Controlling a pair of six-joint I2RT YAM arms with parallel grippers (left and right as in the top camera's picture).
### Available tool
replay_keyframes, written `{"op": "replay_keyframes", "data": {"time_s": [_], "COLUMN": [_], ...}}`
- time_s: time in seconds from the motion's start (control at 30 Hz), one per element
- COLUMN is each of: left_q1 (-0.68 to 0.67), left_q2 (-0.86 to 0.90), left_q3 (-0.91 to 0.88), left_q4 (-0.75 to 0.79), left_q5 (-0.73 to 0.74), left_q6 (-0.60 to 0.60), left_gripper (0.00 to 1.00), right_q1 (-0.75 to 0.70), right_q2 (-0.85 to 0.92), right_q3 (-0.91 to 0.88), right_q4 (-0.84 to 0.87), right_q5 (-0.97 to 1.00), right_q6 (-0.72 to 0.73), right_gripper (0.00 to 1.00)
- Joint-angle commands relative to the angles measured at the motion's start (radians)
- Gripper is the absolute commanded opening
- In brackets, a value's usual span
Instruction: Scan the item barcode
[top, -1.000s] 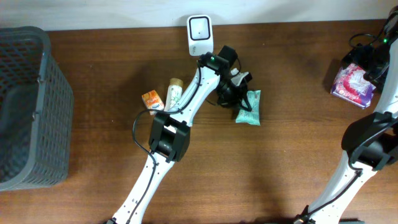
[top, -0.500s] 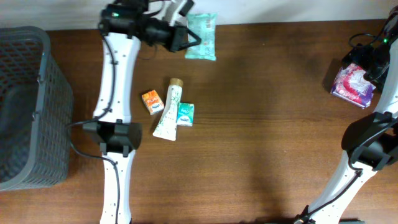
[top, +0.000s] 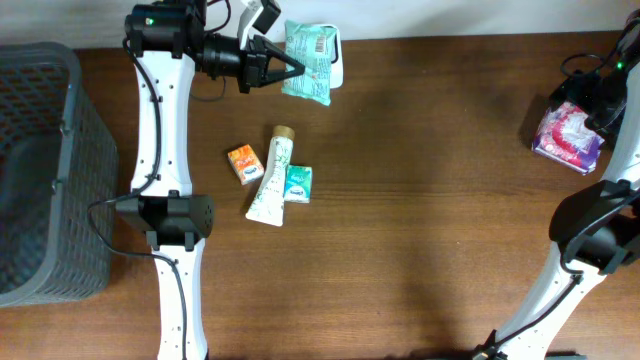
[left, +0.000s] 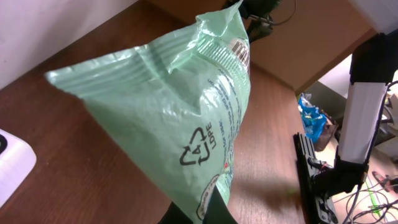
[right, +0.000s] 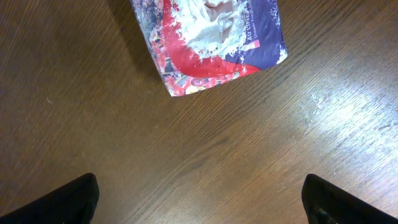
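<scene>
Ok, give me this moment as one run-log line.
left end effector: shut on green packet | packet: aloft near white scanner | right end effector: open, near red-purple pack | scan: unconfirmed

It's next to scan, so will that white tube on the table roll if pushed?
The white tube seems crimped flat at its wide end, so it probably slides rather than rolls. Pushed sideways, it would likely nudge the teal packet beside it.

Scanner (top: 340, 70) mostly hidden behind green pouch (top: 307, 62), upper middle; basket (top: 45, 180) cut off at left edge.
</scene>
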Motion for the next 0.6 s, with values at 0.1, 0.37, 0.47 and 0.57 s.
{"op": "replay_keyframes", "data": {"time_s": [0.1, 0.37, 0.47, 0.57], "left_q1": [0.0, -0.16, -0.263, -0.385], "left_q2": [-0.053, -0.022, -0.014, 0.025], "left_q3": [0.01, 0.003, 0.003, 0.0], "left_q4": [-0.006, 0.032, 0.101, 0.108], "left_q5": [0.034, -0.34, -0.851, -1.287], "left_q6": [0.005, -0.414, -0.808, -0.919], "left_gripper": [0.0, 0.0, 0.0, 0.0], "right_q1": [-0.006, -0.006, -0.006, -0.006], "right_q2": [-0.005, -0.005, -0.005, -0.005], "right_q3": [-0.004, -0.004, -0.004, -0.004], "right_q4": [0.001, 0.001, 0.001, 0.001], "right_q5": [-0.001, -0.002, -0.001, -0.002], "right_q6": [0.001, 0.001, 0.001, 0.001], "right_gripper": [0.99, 0.99, 0.99, 0.99]}}
